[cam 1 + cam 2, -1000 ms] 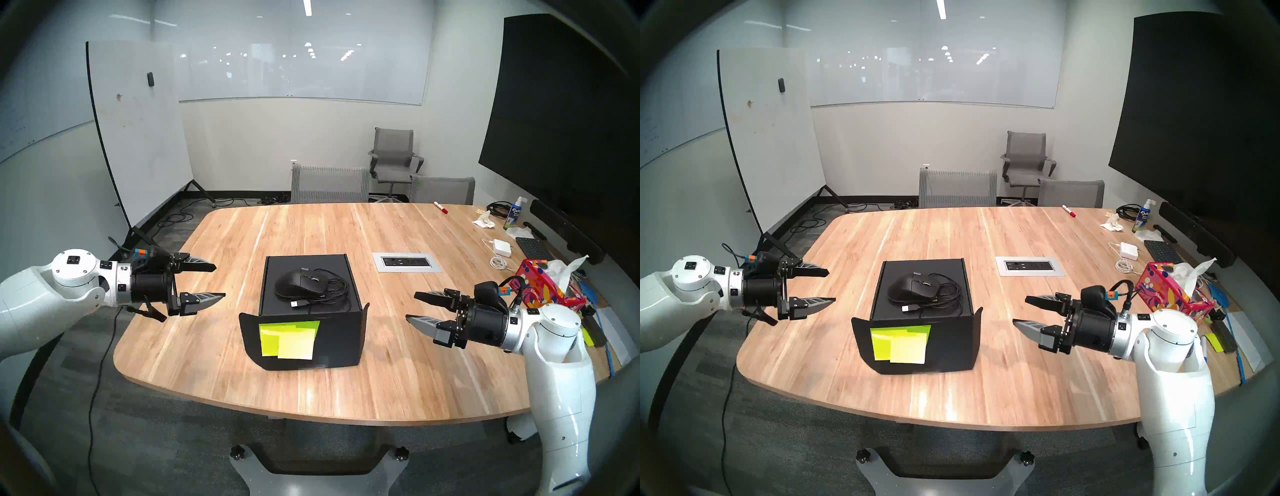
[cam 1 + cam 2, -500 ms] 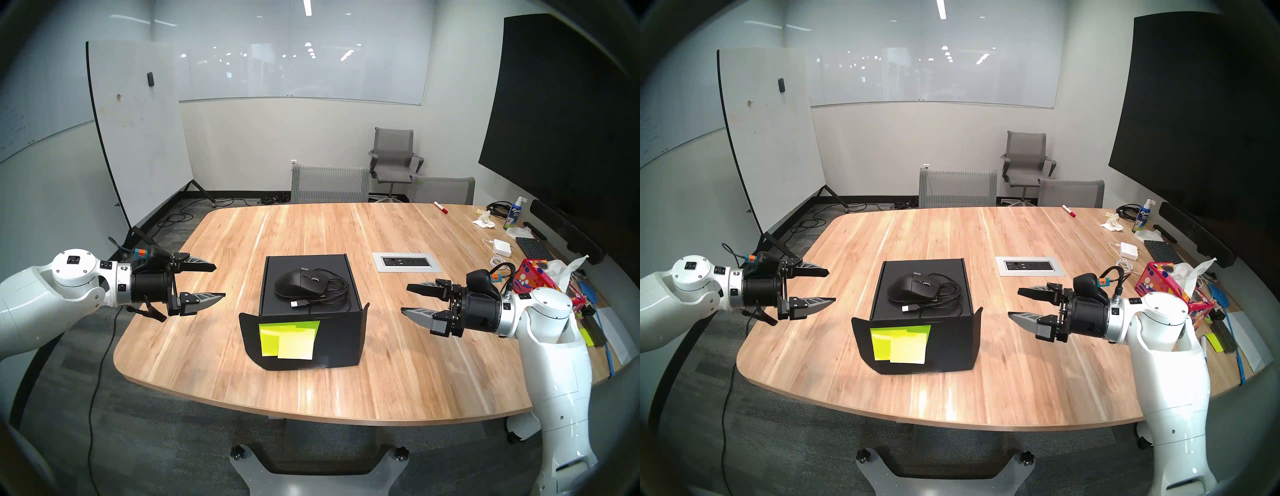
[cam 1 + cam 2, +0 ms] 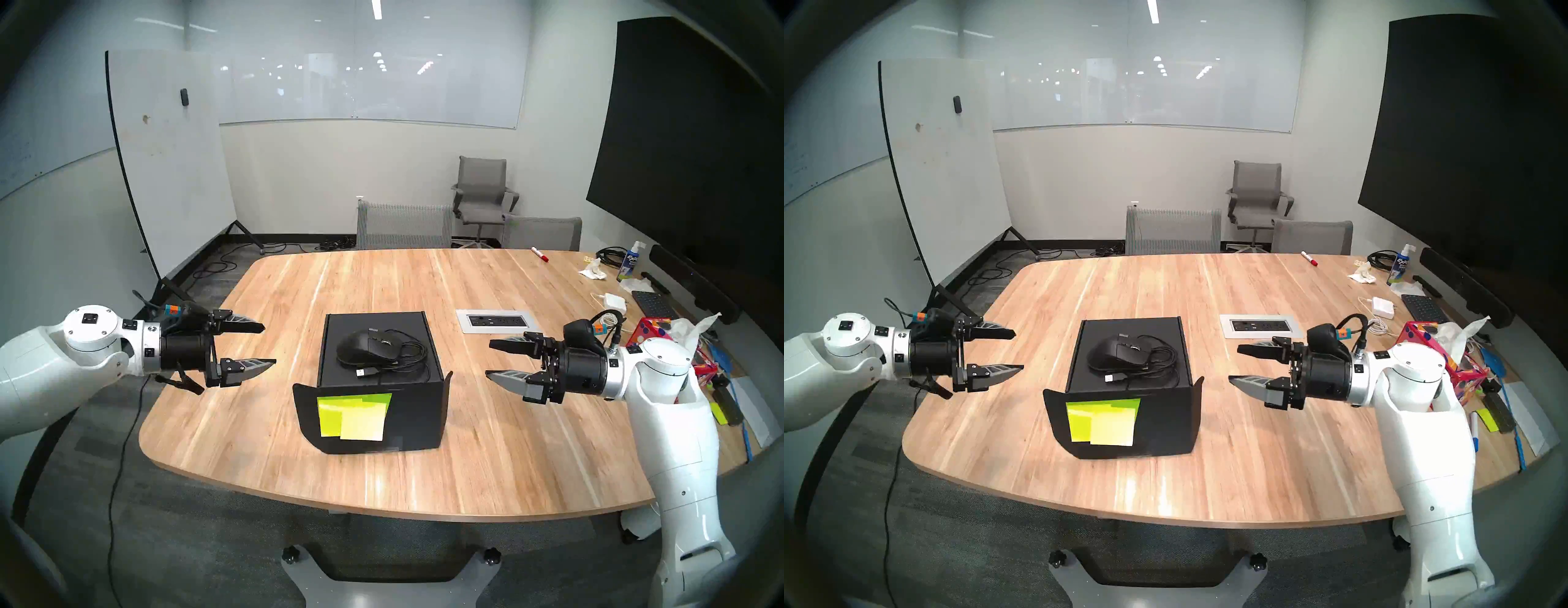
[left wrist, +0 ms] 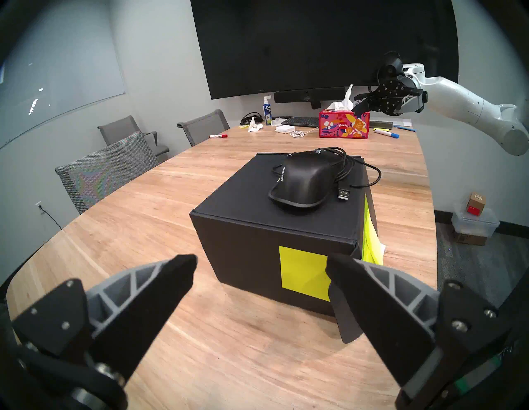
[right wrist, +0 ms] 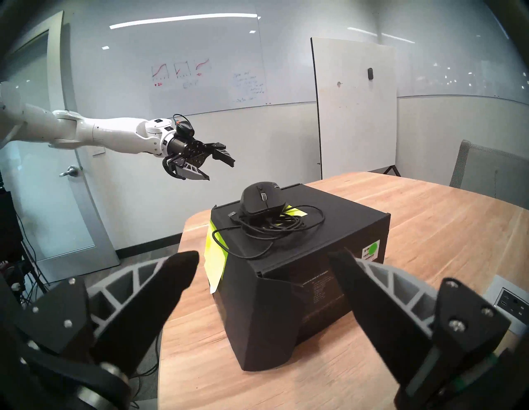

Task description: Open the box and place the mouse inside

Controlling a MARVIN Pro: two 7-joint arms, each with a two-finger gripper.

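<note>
Nearest the robot, the black box presents its front flap, which hangs down over the front face and carries yellow-green sticky notes. The lid on top is shut. The mouse lies on that lid with its coiled cable and USB plug beside it, so the job appears to be at its very start: nothing opened, nothing grasped.

The left tool hangs to the left of the box, well apart from it, jaws spread wide and empty, pointing toward the box and tipped a little downward. The box sits ahead of its fingertips in the wrist view, the mouse above and beyond them.

The right tool is on the opposite side, also wide open and holding nothing, aimed nearly level across the worktop at the box's right wall. It stands near the box but clear of it, well above the lid.

The step in hand reads as the approach. The mouse blocks the lid, so the next move likely calls for one tool to lift the mouse clear (the loose cable could snag or drag) before the other catches the flap edge and swings the lid up.

Farther off, behind the right tool, stand a red floral tissue box and a white charger, neither part of the job.
</note>
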